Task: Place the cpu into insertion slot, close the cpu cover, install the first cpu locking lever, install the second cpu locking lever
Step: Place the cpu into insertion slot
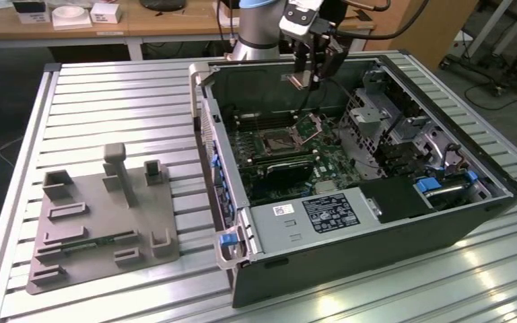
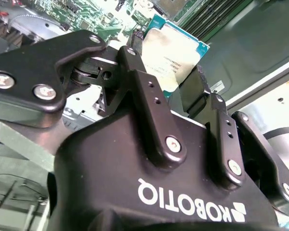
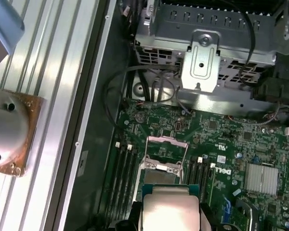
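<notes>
The cpu [image 2: 176, 50] is pictured gripped by two opposite edges in the hand [image 2: 166, 66], held above the insertion slot [image 3: 160, 177], whose cpu cover [image 3: 166, 147] is seen raised, apparently so the socket is exposed.

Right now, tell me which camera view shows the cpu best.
The second wrist view: the cpu faces the camera, silvery top and green rim clear, clamped in the pincer. The first wrist view cuts it off at the frame edge; the exterior view gives just a small sliver.
</notes>
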Action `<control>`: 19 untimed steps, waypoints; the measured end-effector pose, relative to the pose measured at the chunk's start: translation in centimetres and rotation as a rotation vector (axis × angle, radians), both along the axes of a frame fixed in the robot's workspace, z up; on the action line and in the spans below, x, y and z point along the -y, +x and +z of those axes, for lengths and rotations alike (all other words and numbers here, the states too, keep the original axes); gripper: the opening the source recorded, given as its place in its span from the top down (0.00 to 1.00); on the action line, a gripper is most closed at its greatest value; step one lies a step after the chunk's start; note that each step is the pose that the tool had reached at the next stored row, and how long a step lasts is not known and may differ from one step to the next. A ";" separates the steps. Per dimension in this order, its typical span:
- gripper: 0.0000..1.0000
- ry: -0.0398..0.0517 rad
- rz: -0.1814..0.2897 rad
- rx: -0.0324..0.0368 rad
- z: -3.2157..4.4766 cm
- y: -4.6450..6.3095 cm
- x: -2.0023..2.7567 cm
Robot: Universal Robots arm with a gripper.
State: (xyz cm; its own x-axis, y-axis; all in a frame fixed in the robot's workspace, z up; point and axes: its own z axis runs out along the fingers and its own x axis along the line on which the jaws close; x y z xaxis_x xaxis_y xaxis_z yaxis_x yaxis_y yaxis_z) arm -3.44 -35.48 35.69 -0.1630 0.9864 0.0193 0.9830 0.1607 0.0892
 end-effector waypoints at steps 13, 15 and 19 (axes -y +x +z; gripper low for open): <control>0.46 0.0000 -0.006 0.0000 0.00 -0.1 0.00; 0.46 -0.0001 -0.006 -0.0005 0.00 -0.2 0.00; 0.46 0.0000 -0.006 -0.0063 -0.01 -0.1 0.00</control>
